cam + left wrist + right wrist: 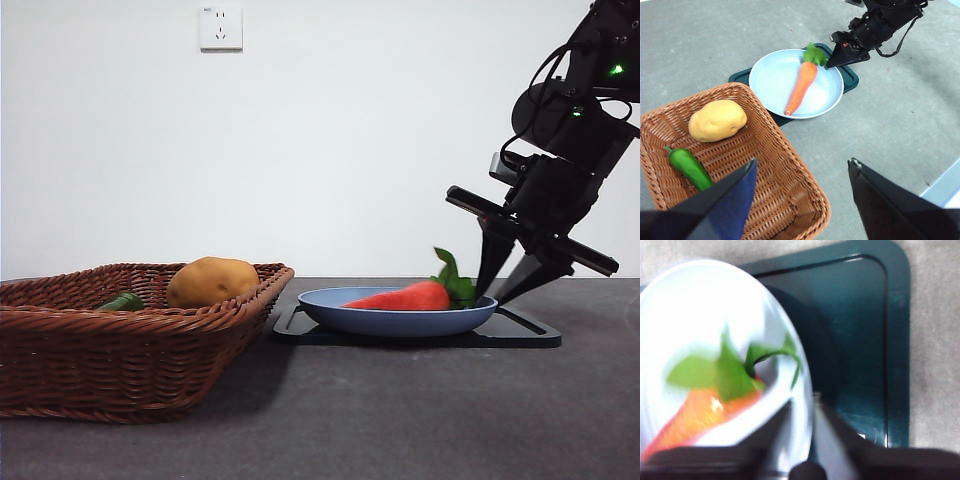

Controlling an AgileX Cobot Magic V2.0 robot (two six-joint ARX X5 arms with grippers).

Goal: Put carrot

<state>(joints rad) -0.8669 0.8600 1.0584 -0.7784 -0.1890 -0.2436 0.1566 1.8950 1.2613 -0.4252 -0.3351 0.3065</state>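
The carrot (410, 297) (801, 87) (695, 415) lies on its side in a pale blue plate (340, 315) (770, 80) (685, 300), with its green leaves toward the right gripper. My right gripper (490, 297) (832, 62) (802, 405) straddles the plate's rim beside the leaves. Its jaws stand almost together and hold nothing. The left gripper (802, 162) hovers open high over the wicker basket (140, 340) (785, 200), empty.
The plate rests on a dark green tray (520, 335) (852, 80) (865, 315). In the basket lie a yellow-brown potato (212, 281) (717, 120) and a small green vegetable (122, 302) (689, 167). The basket stands close to the tray's left side.
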